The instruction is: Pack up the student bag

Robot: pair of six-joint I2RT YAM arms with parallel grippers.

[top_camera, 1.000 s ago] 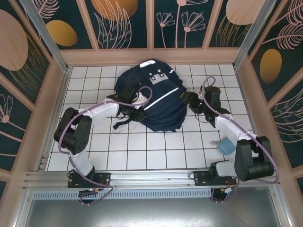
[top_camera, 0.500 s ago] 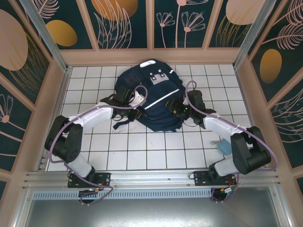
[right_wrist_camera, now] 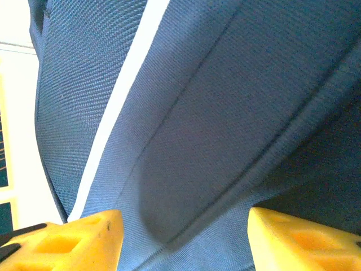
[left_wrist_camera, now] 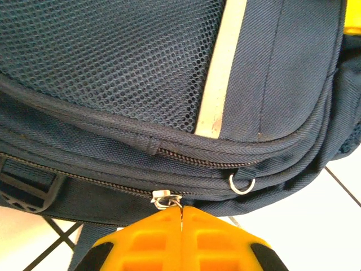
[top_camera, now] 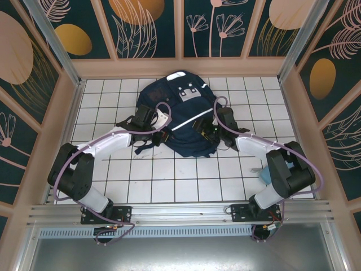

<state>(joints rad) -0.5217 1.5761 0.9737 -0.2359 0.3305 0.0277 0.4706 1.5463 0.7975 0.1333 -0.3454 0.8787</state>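
Toward the near right corner of the white tiled worktop [top_camera: 169, 175], a small pale blue object [top_camera: 269, 174] is lying untouched. Further in, the large dark navy fabric student bag [top_camera: 180, 107] is resting mid-worktop toward the far edge, with both arms reaching it. Over the last second the right arm has been swinging in from beside the bag onto its right flank. The left fingers [left_wrist_camera: 214, 237], partly open a second ago, are now pressing fully together, apparently pinching the small silver zipper pull [left_wrist_camera: 167, 198]. I am judging that the zip is about to be worked, so packing is barely starting. The right fingers [right_wrist_camera: 84, 234] are standing roughly half open, with navy fabric bulging between them and nothing clamped.
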